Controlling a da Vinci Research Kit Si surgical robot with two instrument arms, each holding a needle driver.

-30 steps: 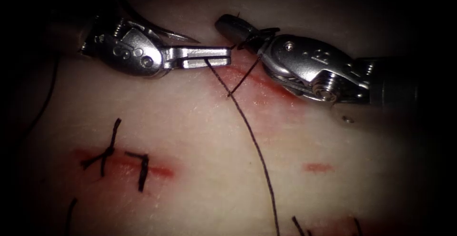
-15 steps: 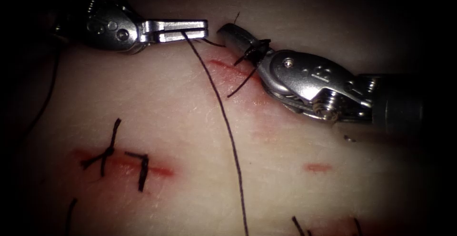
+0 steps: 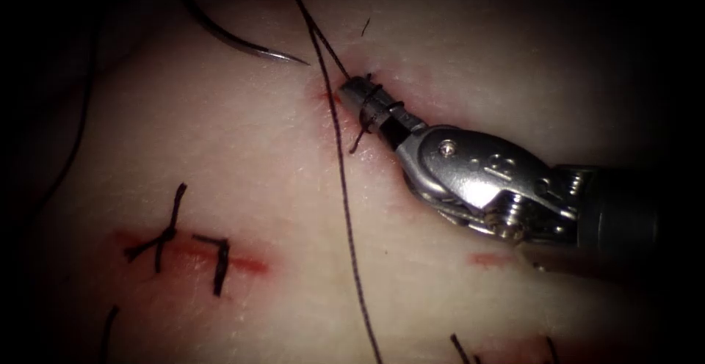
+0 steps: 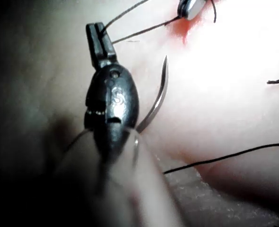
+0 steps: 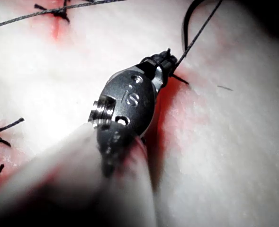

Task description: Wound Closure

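Knotted stitches [image 3: 176, 239] sit nearest on the tissue [image 3: 257, 188]. Right tool [image 3: 361, 98], steel, jaws clenched on looped thread [image 3: 341, 180] at the cut [image 3: 345, 107]. Curved needle [image 3: 235, 41] lies free. Left tool [image 4: 96, 40] grasps thread; no legible writing.

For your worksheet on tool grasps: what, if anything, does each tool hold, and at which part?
The left tool holds the thread at its jaw tips. The right tool has thread looped around its jaws. The needle lies free on the tissue, unheld.
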